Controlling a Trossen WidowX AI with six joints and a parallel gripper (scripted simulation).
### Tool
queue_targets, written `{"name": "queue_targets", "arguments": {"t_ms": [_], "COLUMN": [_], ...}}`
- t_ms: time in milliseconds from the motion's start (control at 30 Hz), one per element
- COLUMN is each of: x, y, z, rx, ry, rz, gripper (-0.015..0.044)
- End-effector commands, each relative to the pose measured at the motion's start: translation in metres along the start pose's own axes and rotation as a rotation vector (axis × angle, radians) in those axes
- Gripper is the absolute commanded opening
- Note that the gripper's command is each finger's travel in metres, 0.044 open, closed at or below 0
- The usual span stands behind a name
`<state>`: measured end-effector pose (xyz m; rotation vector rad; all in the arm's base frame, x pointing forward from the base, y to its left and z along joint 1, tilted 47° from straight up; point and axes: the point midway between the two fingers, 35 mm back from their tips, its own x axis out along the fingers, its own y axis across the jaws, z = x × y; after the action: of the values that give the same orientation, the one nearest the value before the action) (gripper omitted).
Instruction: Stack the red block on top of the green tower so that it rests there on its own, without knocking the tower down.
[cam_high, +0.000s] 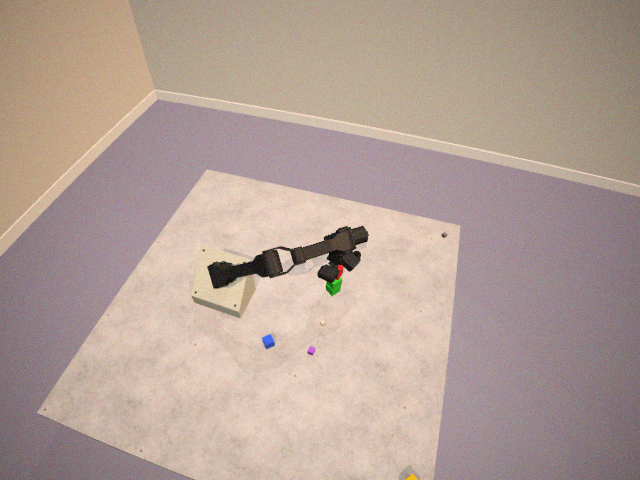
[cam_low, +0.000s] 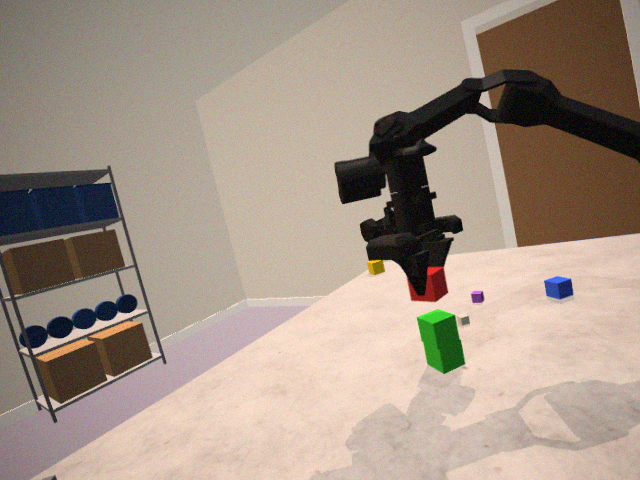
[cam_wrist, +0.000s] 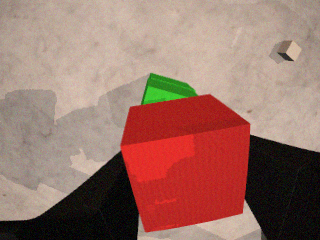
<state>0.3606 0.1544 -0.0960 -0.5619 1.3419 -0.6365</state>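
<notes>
The red block (cam_low: 428, 285) hangs in the air, pinched between the black fingers of the gripper (cam_low: 424, 273), which is clamped firmly on it; it sits just above the green tower (cam_low: 440, 340) with a visible gap between them, not touching. From the wrist view the red block (cam_wrist: 187, 160) covers most of the tower (cam_wrist: 168, 88), only a green corner peeking out behind it. The tower stands upright on the pale mat (cam_low: 258, 392). Further off lie a small beige cube (cam_low: 463, 319), a purple cube (cam_low: 477, 296), a blue cube (cam_low: 558, 287) and a yellow cube (cam_low: 375, 266); a shelf rack (cam_low: 67, 289) stands by the wall.
</notes>
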Motion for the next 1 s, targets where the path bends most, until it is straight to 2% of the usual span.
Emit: {"name": "queue_targets", "arguments": {"t_ms": [0,133,967], "x": [0.017,0.031,0.031], "y": [0.000,0.000,0.000], "z": [-0.002,-0.003,-0.003], "rx": [-0.012,-0.012,-0.012], "ry": [0.008,0.008,0.008], "rz": [-0.012,-0.013,-0.013], "gripper": [0.0000,0.0000,0.0000]}}
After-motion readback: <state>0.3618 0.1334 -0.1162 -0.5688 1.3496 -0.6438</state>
